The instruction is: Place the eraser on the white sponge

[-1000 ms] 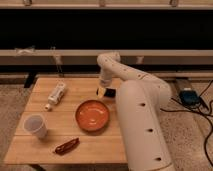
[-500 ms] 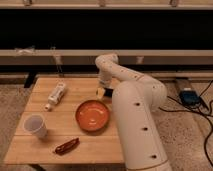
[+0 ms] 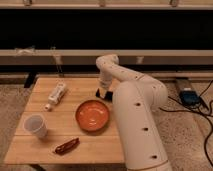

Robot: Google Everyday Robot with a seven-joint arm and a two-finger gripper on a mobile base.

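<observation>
Camera view: claw [image 3: 103, 93] low over table [image 3: 50, 145] beyond orange bowl [image 3: 92, 115]; its grip cannot be told.

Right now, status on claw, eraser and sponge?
Claw low at wooden table's far edge, behind round orange bowl. Black finger pads at its tip; no eraser can be made out. No white sponge in view.

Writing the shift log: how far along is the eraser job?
Done: nothing visibly. In hand: the gripper is low behind the orange bowl; I cannot make out the eraser. Left: lifting it and setting it on the white sponge, which I cannot see.
</observation>
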